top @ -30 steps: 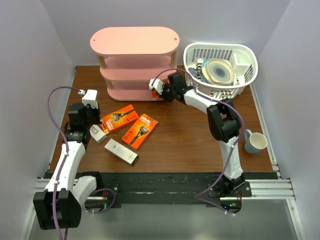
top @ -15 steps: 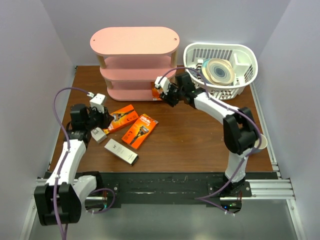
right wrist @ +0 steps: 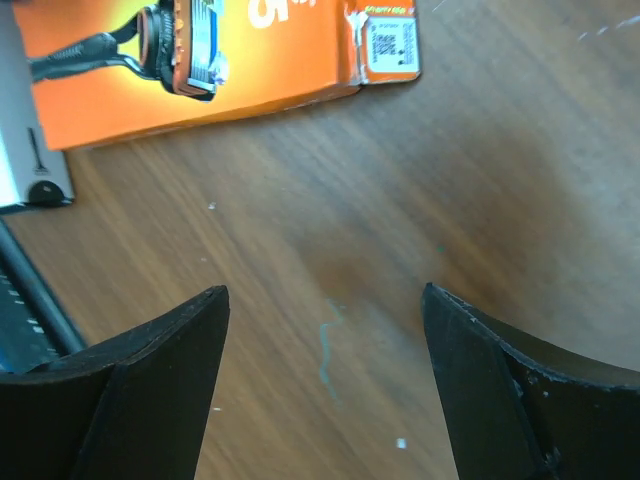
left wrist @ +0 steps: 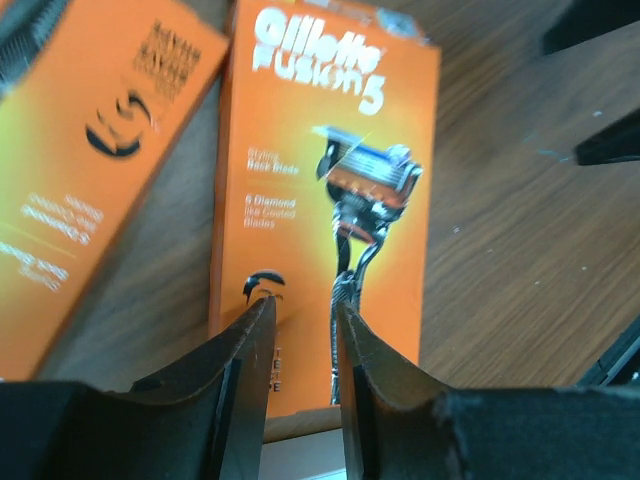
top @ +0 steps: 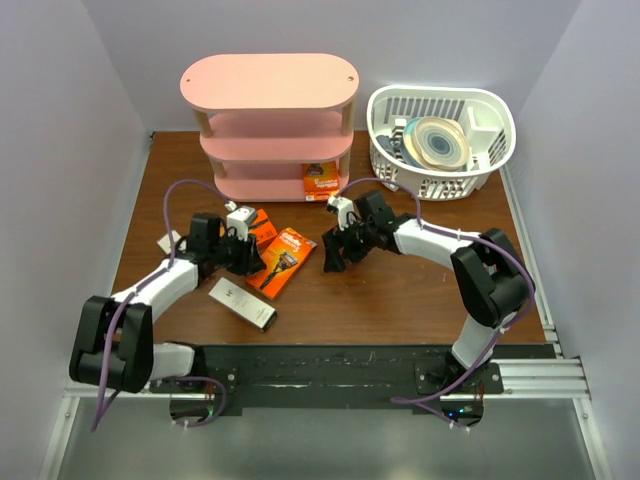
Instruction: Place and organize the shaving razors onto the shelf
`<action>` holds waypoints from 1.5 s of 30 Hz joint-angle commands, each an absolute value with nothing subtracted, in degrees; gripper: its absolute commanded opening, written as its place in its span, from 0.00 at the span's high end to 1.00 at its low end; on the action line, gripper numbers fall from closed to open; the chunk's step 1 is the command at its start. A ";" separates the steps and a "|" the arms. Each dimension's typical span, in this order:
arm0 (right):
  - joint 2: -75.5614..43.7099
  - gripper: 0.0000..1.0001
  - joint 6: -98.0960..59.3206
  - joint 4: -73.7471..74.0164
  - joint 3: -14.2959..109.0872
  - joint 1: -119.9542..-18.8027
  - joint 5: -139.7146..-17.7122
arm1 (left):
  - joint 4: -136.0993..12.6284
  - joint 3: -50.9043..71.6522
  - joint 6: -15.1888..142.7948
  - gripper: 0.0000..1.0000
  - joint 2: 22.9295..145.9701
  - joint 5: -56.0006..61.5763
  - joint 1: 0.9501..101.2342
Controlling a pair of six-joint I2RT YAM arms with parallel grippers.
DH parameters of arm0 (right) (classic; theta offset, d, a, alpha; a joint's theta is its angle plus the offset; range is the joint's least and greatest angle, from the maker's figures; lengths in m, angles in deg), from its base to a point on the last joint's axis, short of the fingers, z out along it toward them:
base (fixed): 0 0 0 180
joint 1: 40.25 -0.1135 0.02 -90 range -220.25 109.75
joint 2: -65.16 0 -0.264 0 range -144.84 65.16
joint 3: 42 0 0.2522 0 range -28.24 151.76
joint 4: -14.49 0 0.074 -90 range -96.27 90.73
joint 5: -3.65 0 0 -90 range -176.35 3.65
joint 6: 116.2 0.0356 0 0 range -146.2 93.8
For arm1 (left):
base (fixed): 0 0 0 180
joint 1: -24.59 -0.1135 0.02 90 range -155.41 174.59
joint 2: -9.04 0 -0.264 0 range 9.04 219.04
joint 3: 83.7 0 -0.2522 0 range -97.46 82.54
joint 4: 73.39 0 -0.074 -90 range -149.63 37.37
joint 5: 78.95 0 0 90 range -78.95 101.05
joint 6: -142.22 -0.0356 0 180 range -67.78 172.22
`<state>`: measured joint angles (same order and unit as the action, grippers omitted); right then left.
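The pink shelf (top: 268, 120) stands at the back, with one orange razor pack (top: 321, 180) on its bottom tier. Two more orange packs lie on the table, one (top: 264, 224) (left wrist: 80, 150) farther back and one (top: 282, 262) (left wrist: 330, 200) (right wrist: 200, 60) nearer. A long whitish razor box (top: 243, 303) (right wrist: 30, 170) lies in front of them, and another sits at the left. My left gripper (top: 255, 255) (left wrist: 305, 320) hovers low over the nearer pack, jaws slightly apart and empty. My right gripper (top: 330, 255) (right wrist: 325, 300) is wide open over bare wood beside that pack.
A white slatted basket (top: 495, 140) holding plates stands at the back right beside the shelf. Purple cables loop off both arms. The brown table ends at the black rail along the near edge.
My right gripper opened, left an orange pack on the bottom tier and drew back to the table's middle. My left gripper opened a little and swung right, from the left whitish box to the orange packs.
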<state>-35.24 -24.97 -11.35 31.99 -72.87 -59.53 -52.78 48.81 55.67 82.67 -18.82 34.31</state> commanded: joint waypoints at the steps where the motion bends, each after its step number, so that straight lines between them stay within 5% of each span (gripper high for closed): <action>1: -32.75 0.18 -17.68 -6.30 32.40 -73.04 -56.38 | -56.73 51.25 59.96 0.64 84.45 -15.15 36.36; 20: -31.27 0.18 -19.25 -10.52 32.14 -70.32 -58.40 | -64.58 43.44 65.32 0.61 95.53 -18.58 53.42; 27: -29.33 0.17 -21.10 -11.66 31.62 -68.90 -58.93 | -51.03 40.00 62.24 0.53 88.60 0.40 51.94; 39: -34.77 0.14 -19.18 -5.08 34.33 -68.82 -58.23 | -48.56 48.00 66.98 0.49 85.59 -5.91 47.09; 45: -41.79 0.15 -17.68 -3.93 38.90 -68.73 -57.18 | -42.50 47.39 68.92 0.54 84.02 -0.74 46.13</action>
<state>-38.83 -19.22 -6.84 35.16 -68.94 -58.28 -49.63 46.71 66.29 85.09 -3.06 47.09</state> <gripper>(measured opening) 0.858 0.486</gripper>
